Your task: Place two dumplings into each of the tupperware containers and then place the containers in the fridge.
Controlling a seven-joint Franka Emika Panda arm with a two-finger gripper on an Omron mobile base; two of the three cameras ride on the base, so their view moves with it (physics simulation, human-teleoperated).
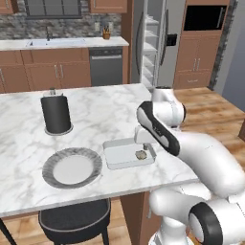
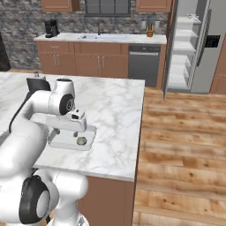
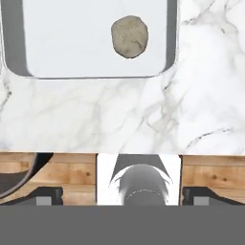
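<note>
One dumpling [image 3: 129, 37] lies in the tupperware container [image 1: 119, 156] near the marble bench's [image 1: 95, 110] front edge, beside an empty round plate [image 1: 72, 168]. The hand [image 3: 122, 194] hovers wide open, holding nothing. The fridge [image 2: 194, 44] stands open.

We see even, bright, rendered light with no glare. No shadows sit under the arm [image 1: 201, 158] on the marble table [image 1: 95, 119]. Distant cabinets [image 1: 43, 72] look slightly soft and coarse.

No legible text, seemingly.
</note>
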